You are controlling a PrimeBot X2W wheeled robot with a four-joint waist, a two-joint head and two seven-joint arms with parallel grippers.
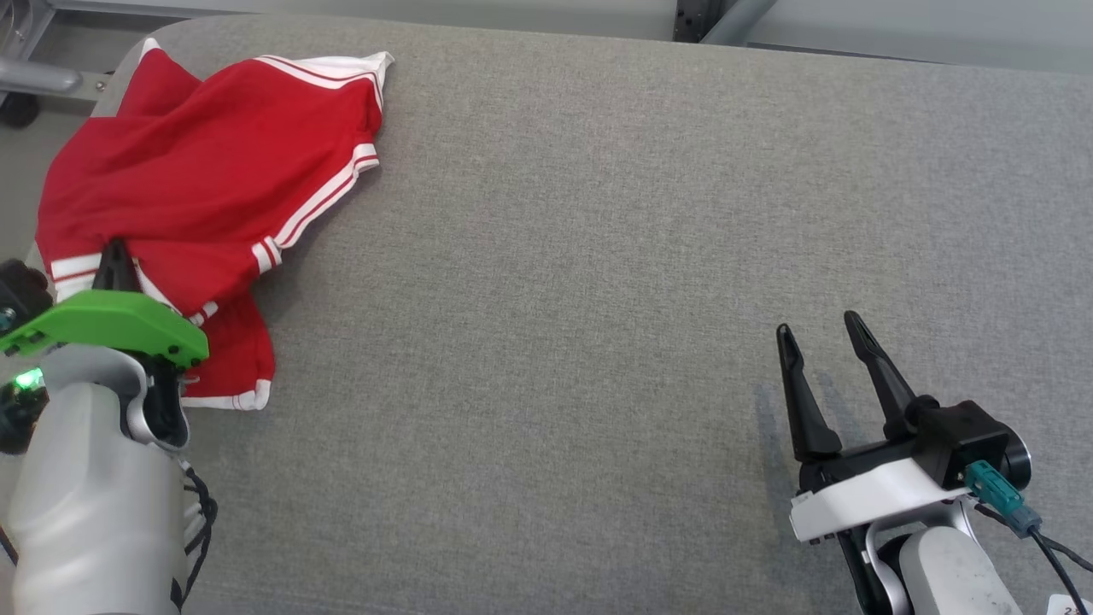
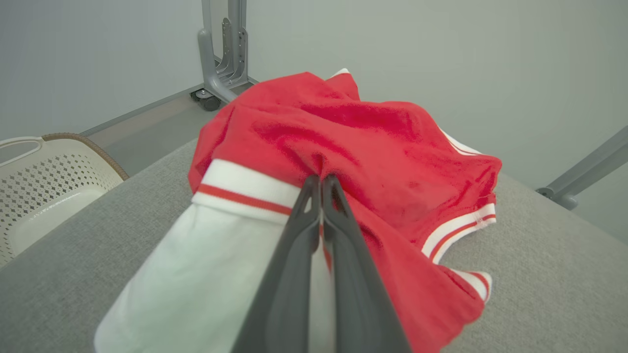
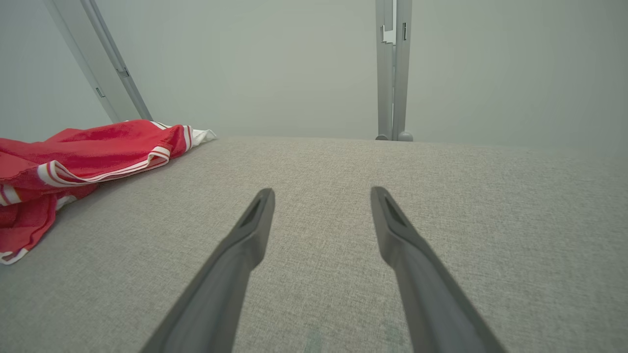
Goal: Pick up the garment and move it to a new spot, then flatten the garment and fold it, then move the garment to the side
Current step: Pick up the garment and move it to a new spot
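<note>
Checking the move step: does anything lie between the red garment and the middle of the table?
Nothing visible does. The left gripper is shut on the garment, far left on the table; the open right gripper is off at the near right.

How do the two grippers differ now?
The left gripper is shut, pinching the red garment; the right gripper is open, holding nothing. The left gripper is near the left edge of the table; the right gripper is over its bare right side. Both have long dark fingers.

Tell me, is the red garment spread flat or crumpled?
Crumpled. The red garment lies bunched in loose folds on the grey table, and the left gripper is shut on one fold.
</note>
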